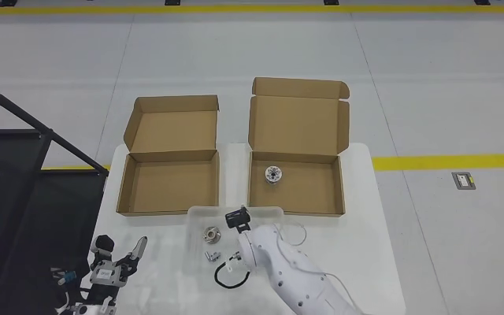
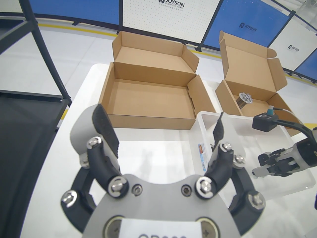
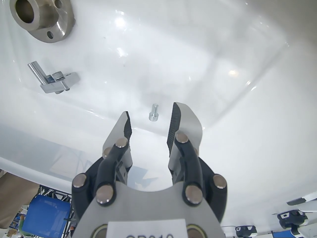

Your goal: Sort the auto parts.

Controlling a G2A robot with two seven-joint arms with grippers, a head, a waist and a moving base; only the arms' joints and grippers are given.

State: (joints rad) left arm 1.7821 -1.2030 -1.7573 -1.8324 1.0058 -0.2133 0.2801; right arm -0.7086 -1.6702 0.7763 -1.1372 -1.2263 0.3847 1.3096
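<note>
A clear plastic tray (image 1: 272, 211) at the table's front holds a steel flange (image 3: 40, 8), a small bracket with a pin (image 3: 53, 81) and a little screw (image 3: 153, 113). My right gripper (image 3: 151, 109) hangs open inside the tray, with the screw lying between its fingertips, untouched. The flange (image 1: 211, 233) and bracket (image 1: 213, 256) lie to the left of the right arm. My left gripper (image 2: 159, 113) is open with nothing in it, hovering over the table's front left corner (image 1: 122, 246). The right cardboard box (image 1: 298, 189) holds one metal gear-like part (image 1: 272, 173).
The left cardboard box (image 1: 168, 185) is open with nothing inside; both boxes' lids stand up at the back. A black rack (image 1: 31, 157) stands left of the table. A black loop (image 1: 226, 277) of cable on my right arm hangs over the tray's near edge.
</note>
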